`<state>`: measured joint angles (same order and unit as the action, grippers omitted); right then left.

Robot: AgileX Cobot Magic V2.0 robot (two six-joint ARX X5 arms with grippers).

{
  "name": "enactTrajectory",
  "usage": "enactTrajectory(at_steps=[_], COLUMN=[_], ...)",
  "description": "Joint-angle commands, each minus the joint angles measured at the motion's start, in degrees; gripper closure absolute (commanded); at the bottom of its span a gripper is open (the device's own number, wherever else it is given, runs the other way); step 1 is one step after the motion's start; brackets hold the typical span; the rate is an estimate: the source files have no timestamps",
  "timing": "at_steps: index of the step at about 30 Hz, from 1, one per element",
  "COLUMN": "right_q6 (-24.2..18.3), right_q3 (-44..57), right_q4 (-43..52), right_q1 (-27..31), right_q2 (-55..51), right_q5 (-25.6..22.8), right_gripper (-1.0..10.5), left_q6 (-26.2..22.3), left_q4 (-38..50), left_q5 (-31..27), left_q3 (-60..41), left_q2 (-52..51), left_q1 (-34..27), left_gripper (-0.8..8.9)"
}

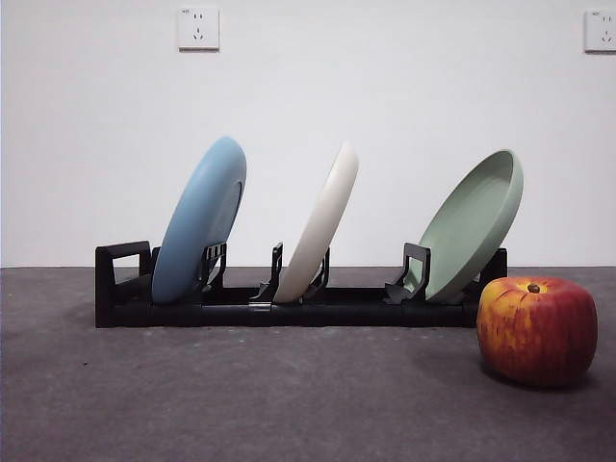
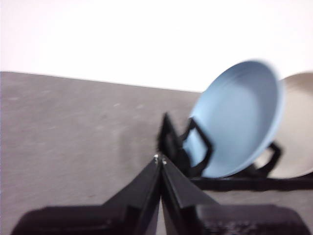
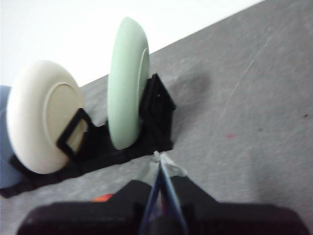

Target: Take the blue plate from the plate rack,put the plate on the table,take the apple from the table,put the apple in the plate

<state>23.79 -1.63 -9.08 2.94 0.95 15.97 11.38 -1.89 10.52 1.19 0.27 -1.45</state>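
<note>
The blue plate (image 1: 200, 219) stands tilted in the left slot of the black plate rack (image 1: 289, 306), near its loop handle. The red apple (image 1: 536, 330) sits on the dark grey table (image 1: 241, 404) in front of the rack's right end. Neither gripper shows in the front view. In the left wrist view my left gripper (image 2: 160, 159) is shut and empty, off the handle end of the rack, with the blue plate (image 2: 239, 117) beyond it. My right gripper (image 3: 159, 159) is shut and empty near the rack's other end; a sliver of the apple (image 3: 101, 198) peeks beside its jaw.
A cream-white plate (image 1: 320, 226) stands in the rack's middle slot and a pale green plate (image 1: 472, 223) at its right end. A white wall with two sockets (image 1: 198, 28) runs behind the table.
</note>
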Motion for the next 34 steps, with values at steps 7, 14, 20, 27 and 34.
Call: enactTrajectory(at_steps=[7,14,20,27,34], right_q6=[4.63,2.03,-4.59,-11.21,-11.34], right_q3=[-12.07,-25.62,-38.10,-48.33,-49.55], right_q4=[0.81,-0.85,-6.10,-13.53,-13.92], right_q1=[-0.11,-0.11,-0.11,-0.11,-0.11], right_q2=[8.33,21.70,33.90,46.07,50.14], right_q5=[0.48,1.09,8.37,18.86,20.81], right_gripper=[9.6,9.6,9.5,9.4,5.7], left_q6=[9.77,5.44,3.34,0.09,1.09], left_q4=[-4.26,-4.68,-9.16,-17.68,-19.43], left_q5=[3.50,6.38,11.93,20.37,25.86], left_q3=[11.69,24.17,34.86,44.92,48.06], left_q2=[5.99,19.08,29.94,42.25,49.13], left_q1=[-0.15,-0.15,-0.13,-0.13,0.33], left_gripper=[8.19,8.19,8.19,8.11,5.27])
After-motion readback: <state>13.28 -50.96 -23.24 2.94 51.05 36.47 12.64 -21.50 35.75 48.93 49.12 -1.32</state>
